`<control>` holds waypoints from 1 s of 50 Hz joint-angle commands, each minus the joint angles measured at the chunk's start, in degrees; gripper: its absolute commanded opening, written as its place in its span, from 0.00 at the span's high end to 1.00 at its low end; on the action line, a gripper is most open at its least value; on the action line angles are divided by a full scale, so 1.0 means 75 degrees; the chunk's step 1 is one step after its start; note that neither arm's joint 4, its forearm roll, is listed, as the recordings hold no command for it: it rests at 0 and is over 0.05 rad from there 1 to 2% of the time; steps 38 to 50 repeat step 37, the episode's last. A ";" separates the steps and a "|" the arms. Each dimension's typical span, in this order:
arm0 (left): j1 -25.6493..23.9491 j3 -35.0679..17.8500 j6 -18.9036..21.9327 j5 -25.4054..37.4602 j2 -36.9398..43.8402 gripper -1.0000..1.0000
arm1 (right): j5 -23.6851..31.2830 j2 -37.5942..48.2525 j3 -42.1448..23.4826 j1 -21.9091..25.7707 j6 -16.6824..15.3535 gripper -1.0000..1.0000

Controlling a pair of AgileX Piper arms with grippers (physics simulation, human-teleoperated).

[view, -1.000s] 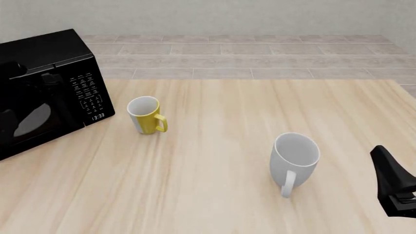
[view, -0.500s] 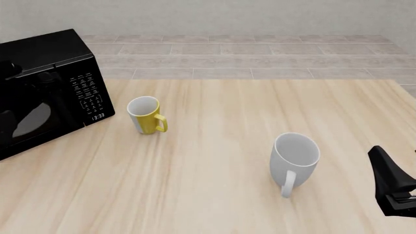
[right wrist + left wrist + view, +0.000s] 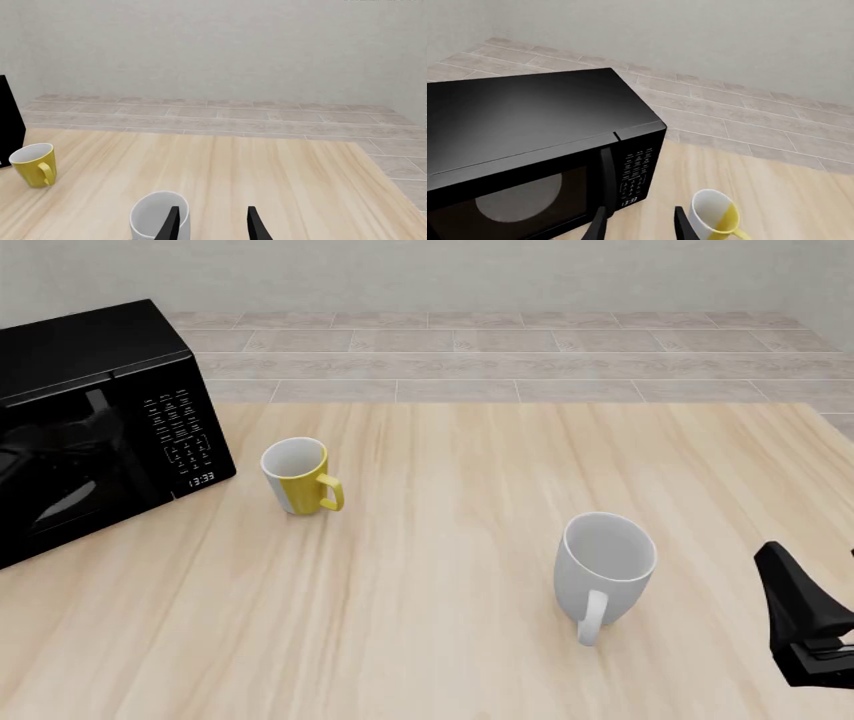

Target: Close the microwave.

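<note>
Wood table (image 3: 441, 590), tiled floor (image 3: 507, 360), black microwave (image 3: 94, 420)

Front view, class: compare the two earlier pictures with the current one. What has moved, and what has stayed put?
Little moved. The reflection in the microwave door glass shifted and darkened; the door itself looks flush in every frame. The right gripper at the lower right edge drifted slightly down and left. Nothing was grasped or released. The yellow mug, the white mug and the table stayed as they were.

Yellow mug (image 3: 302, 476) upright on wooden table (image 3: 441, 620); white mug (image 3: 606, 562) well apart.
</note>
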 commanded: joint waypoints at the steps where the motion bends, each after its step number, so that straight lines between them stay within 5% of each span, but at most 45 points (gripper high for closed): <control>1: -0.0390 0.0896 0.0604 0.1682 -0.3206 0.00 | 0.0114 -0.0109 -0.0006 0.0036 -0.0074 0.00; 6: -0.0435 0.0945 0.0999 0.2994 -0.4928 0.00 | 0.0224 -0.0193 -0.0076 0.0044 -0.0121 0.00; 26: -0.0848 0.0301 0.1537 0.6142 -0.7804 0.00 | 0.0897 -0.0572 -0.0554 0.0114 -0.0314 0.00; 37: -0.0679 0.0122 0.1663 0.6766 -0.8215 0.00 | 0.1482 -0.0614 -0.1386 0.0123 -0.0393 0.00; 50: -0.0679 0.0122 0.1663 0.6766 -0.8215 0.00 | 0.1482 -0.0614 -0.1386 0.0123 -0.0393 0.00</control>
